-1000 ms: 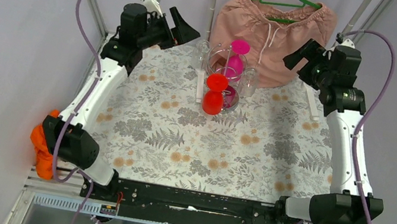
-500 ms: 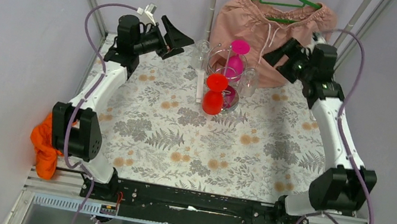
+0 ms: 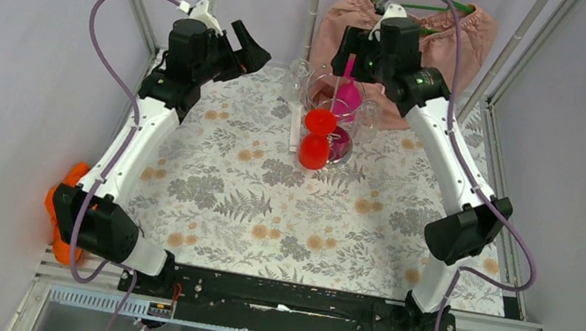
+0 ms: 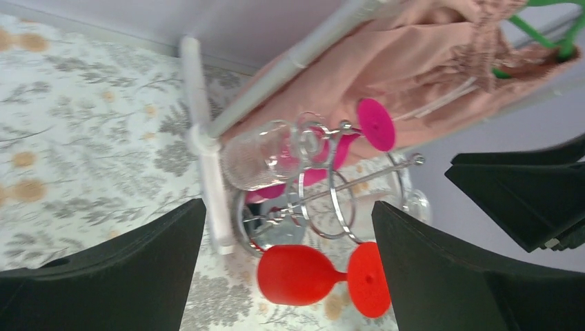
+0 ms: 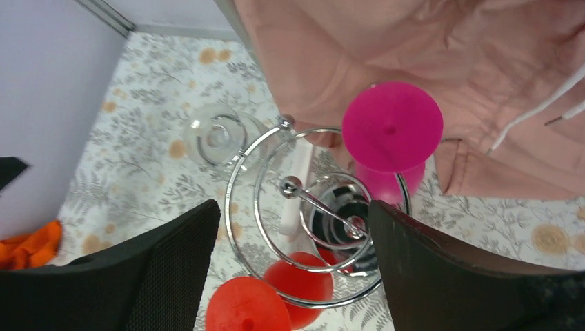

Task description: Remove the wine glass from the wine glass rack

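Right wrist: right gripper (image 5: 293,207) fingers wide, empty, over rack (image 5: 290,186) and pink glass (image 5: 392,126); left gripper (image 4: 288,207) likewise wide, empty.

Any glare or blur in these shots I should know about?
Top external: even light, sharp. Right wrist: bright glints on the chrome rings of the wine glass rack, pink wine glass crisp. Left wrist: slightly soft, clear glass hard to read.
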`<state>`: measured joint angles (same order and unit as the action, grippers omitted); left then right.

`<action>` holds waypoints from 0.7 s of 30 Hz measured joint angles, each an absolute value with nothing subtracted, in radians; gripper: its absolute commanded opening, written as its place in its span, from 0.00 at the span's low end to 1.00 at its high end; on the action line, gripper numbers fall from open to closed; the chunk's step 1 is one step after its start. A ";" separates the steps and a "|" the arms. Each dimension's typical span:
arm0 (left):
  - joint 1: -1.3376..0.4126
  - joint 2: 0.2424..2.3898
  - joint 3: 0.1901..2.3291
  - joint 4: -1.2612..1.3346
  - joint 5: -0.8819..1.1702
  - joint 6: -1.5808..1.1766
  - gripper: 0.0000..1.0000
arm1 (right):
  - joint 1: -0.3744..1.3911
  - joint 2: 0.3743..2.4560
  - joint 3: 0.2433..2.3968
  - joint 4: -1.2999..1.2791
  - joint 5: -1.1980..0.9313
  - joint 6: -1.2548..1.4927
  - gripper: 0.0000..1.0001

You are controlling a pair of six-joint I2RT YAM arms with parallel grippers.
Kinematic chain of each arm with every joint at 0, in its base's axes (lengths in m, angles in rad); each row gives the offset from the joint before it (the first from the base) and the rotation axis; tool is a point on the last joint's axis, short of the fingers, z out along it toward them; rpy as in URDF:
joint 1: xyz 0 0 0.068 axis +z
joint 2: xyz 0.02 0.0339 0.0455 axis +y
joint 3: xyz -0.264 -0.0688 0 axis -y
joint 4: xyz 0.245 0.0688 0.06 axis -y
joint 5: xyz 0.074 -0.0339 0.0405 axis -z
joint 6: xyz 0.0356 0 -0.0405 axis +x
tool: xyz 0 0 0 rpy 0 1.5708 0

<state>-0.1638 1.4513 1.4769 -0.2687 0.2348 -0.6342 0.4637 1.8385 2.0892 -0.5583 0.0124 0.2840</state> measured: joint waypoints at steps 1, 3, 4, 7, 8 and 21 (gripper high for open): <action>-0.166 1.446 1.477 -0.286 0.210 -0.624 0.99 | 0.470 1.850 2.089 -0.568 0.027 0.278 0.86; -0.167 1.436 1.477 -0.317 0.163 -0.604 0.98 | 0.480 1.874 2.089 -0.581 0.054 0.267 0.86; -0.167 1.434 1.477 -0.324 0.148 -0.598 0.98 | 0.483 1.883 2.089 -0.586 0.065 0.263 0.86; -0.167 1.428 1.477 -0.347 0.115 -0.584 0.98 | 0.489 1.908 2.089 -0.595 0.091 0.250 0.85; -0.167 1.428 1.477 -0.353 0.107 -0.581 0.99 | 0.491 1.913 2.089 -0.593 0.093 0.248 0.82; -0.167 1.428 1.477 -0.364 0.081 -0.571 0.99 | 0.507 2.025 2.156 -0.575 0.093 0.247 0.59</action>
<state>-0.1665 1.4277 1.4765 -0.3645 0.0814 -0.5713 0.5068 2.0251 2.1559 -0.5751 0.0933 0.2470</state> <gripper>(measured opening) 0.987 0.644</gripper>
